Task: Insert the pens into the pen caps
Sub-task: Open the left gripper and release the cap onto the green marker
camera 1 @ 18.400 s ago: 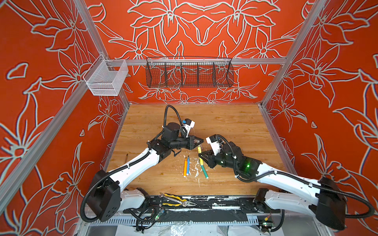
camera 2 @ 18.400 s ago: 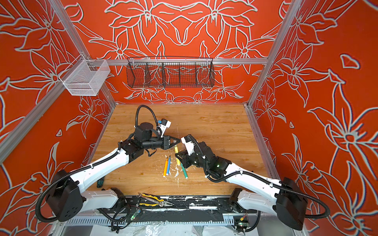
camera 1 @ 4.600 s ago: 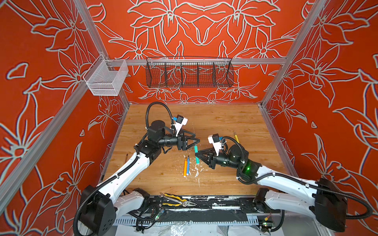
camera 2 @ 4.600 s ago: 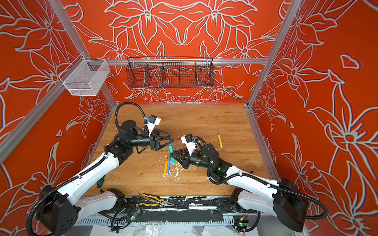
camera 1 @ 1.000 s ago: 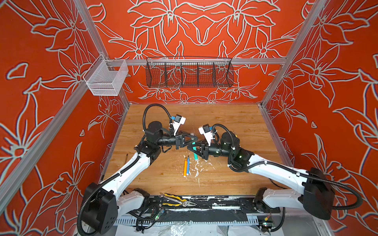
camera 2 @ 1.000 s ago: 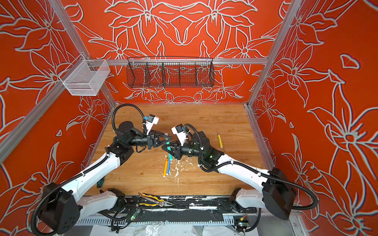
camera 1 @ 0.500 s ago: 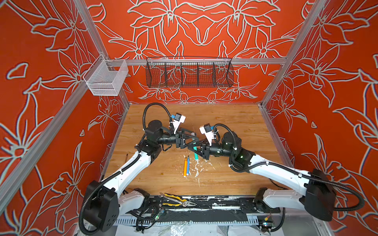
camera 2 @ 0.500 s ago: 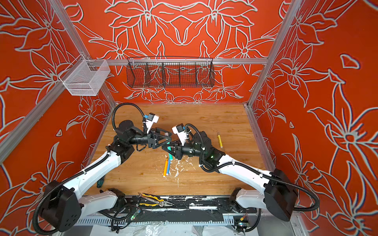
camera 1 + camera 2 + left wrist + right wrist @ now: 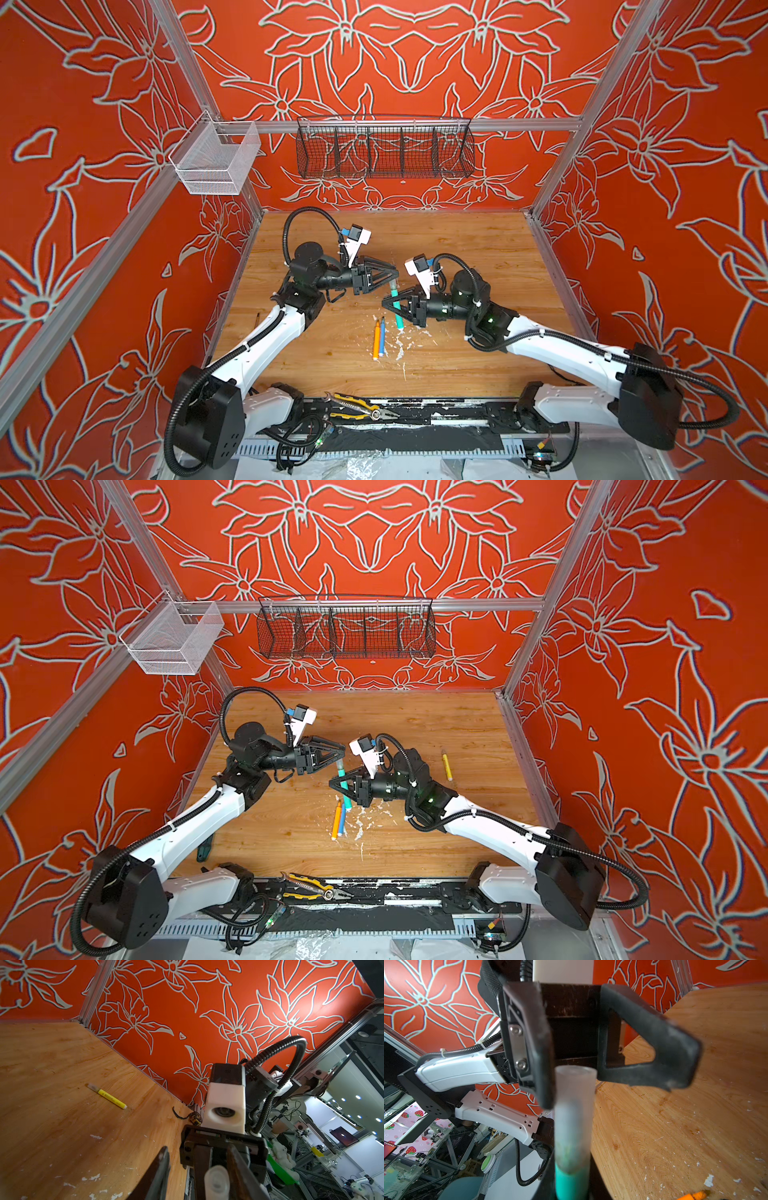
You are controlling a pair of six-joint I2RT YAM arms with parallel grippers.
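My right gripper (image 9: 395, 305) (image 9: 343, 785) is shut on the green pen (image 9: 397, 311) (image 9: 571, 1184), held above the wooden floor. A clear pen cap (image 9: 392, 286) (image 9: 574, 1105) sits on the pen's far end. My left gripper (image 9: 394, 277) (image 9: 197, 1147) is open around that cap (image 9: 216, 1180). One finger is close beside the cap, the other stands well clear. The orange pen (image 9: 376, 338) and blue pen (image 9: 382, 336) lie side by side on the floor below. The yellow pen (image 9: 446, 764) (image 9: 107, 1096) lies behind the right arm with a clear cap on its end.
White flecks (image 9: 401, 345) litter the floor near the pens. Yellow-and-black pliers (image 9: 357, 409) lie on the front rail. A dark green screwdriver (image 9: 203, 850) lies by the left wall. A black wire basket (image 9: 384, 151) and a white mesh basket (image 9: 214, 160) hang on the walls.
A second ago my left gripper was shut on the cap at the green pen's end. It has let go, and the cap stays on the pen. The right gripper keeps its hold.
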